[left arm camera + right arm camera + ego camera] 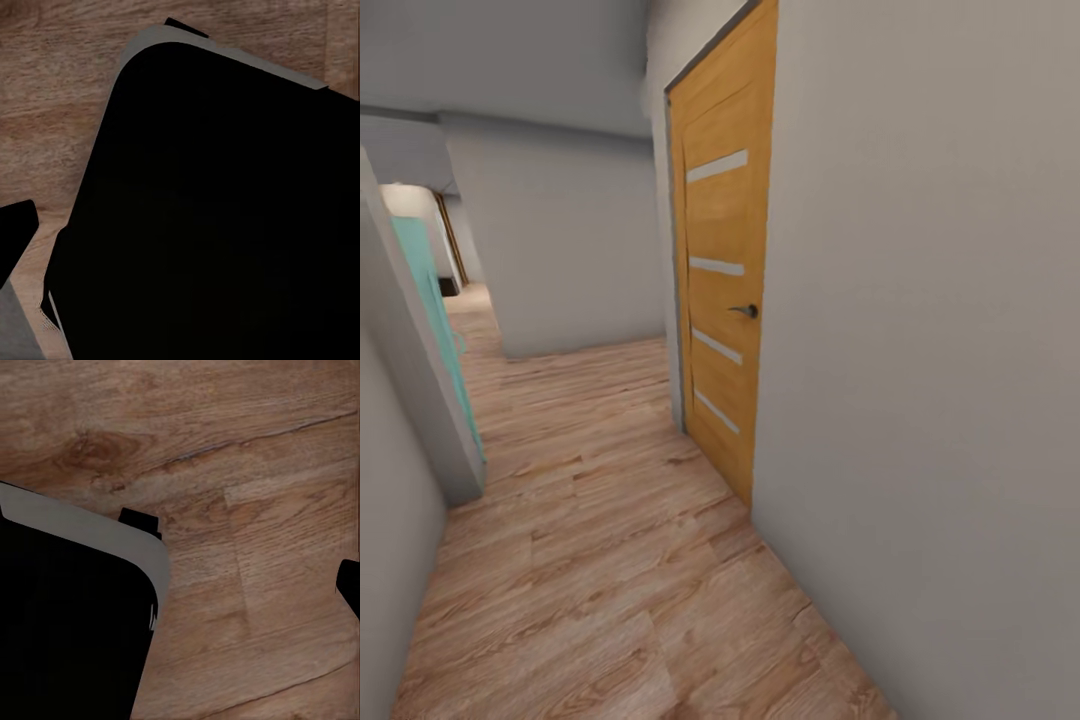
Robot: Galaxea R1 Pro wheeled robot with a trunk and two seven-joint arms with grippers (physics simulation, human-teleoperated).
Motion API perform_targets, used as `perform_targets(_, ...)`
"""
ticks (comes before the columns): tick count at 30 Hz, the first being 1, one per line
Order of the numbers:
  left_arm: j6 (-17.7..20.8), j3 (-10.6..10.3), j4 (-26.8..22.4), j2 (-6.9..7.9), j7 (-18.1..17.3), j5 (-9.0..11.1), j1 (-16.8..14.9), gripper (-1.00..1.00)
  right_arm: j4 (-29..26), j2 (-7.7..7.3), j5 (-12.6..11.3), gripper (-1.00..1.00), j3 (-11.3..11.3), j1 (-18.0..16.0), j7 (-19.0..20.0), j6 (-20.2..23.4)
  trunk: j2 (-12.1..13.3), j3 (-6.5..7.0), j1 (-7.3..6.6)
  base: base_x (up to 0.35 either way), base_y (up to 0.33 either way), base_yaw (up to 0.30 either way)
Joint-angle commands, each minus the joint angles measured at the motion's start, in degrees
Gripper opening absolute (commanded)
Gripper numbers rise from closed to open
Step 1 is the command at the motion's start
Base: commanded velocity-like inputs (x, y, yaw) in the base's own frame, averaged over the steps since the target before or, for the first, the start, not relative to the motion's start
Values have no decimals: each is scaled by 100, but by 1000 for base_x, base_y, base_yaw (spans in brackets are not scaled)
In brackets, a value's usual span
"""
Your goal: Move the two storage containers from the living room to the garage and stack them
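The head view looks down a narrow hallway. At the far left a pale grey wall (395, 520) runs close alongside, and a teal panel (435, 320) stands just past its end; whether this is a door or a wall face cannot be told. Beyond it, far down the passage, there is a thin wooden door frame (450, 238) beside a dark opening. Light wood plank flooring (600, 560) fills the middle and stretches away toward a grey wall block (565, 240) that juts into the corridor. To the right of that stands a closed orange-brown wooden door (722, 290) with four pale horizontal strips and a dark lever handle (745, 311). A wide grey wall (930, 350) takes up the right side.

Neither red-orange storage container shows in these pictures, so where they are cannot be told.

In the left wrist view a large black body with a grey rim (217, 217) hangs over the planks (52, 90); whether the left tool is open or closed cannot be told. In the right wrist view a similar black, grey-edged body (71, 622) sits above the wood floor (247, 472), and the right tool's state cannot be told either.
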Motion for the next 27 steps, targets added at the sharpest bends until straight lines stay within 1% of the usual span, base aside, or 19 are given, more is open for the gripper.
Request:
perform_targets(1,-14,12,0,-2,3,18,-2,100,17,2,-7,100,42,-6,-22,-29,-2,-5,3,320,0,287)
perform_targets(15,-14,-1,-7,-3,7,12,-2,100,17,2,-7,100,35,-6,-17,-29,-2,-5,3,322,0,287)
perform_targets(27,-14,-5,-9,-3,8,10,-2,100,17,2,-66,100,17,-6,-6,-29,-2,-5,3,322,0,287)
